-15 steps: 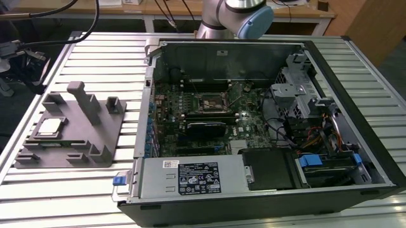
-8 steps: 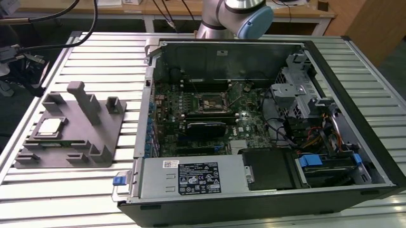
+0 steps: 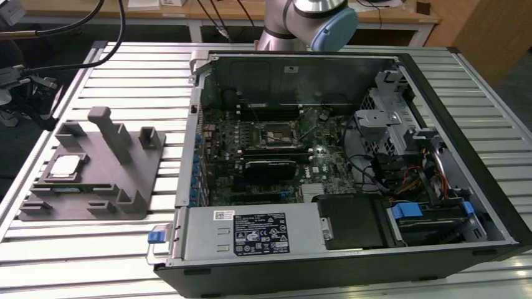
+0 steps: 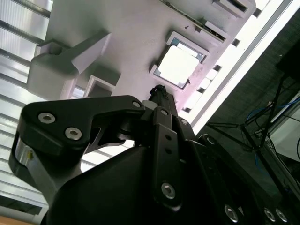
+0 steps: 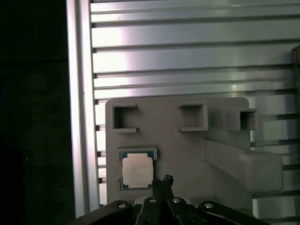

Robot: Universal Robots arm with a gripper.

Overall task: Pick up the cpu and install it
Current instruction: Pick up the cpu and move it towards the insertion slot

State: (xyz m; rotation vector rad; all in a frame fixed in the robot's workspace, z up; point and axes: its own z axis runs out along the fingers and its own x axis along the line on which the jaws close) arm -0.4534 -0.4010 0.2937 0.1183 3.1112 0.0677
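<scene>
1. Table (image 3: 99,249): slatted metal top; everything below is carried on it.
2. Case (image 3: 291,78): an open computer case, laid on its side at the exterior view's right, with its interior exposed.
3. Arm (image 3: 308,18): a grey section with a blue cap is seen behind the case's far wall in the exterior view.
4. Board (image 3: 324,162): a green motherboard, mounted flat inside the case. A labelled metal power unit (image 3: 249,233) is fitted along its near edge.
5. Tray (image 3: 124,180): a grey plastic fixture, laid on the table at the exterior view's left, well apart from the case's interior. Several square pockets and upright posts are moulded into it.
6. Gripper (image 5: 165,180): black, held above the tray. The claw is drawn narrow, its tips together, and nothing is held in it. In both wrist views the tip (image 4: 158,90) is seen near one corner of the cpu, clear of it.
7. Socket (image 3: 278,134): a dark square frame on the board, nothing seated in it.
8. Cpu (image 3: 66,164): a silvery square with a thin green rim, lying flat in a tray pocket (image 5: 137,170) near the table's edge; not yet picked up.
</scene>
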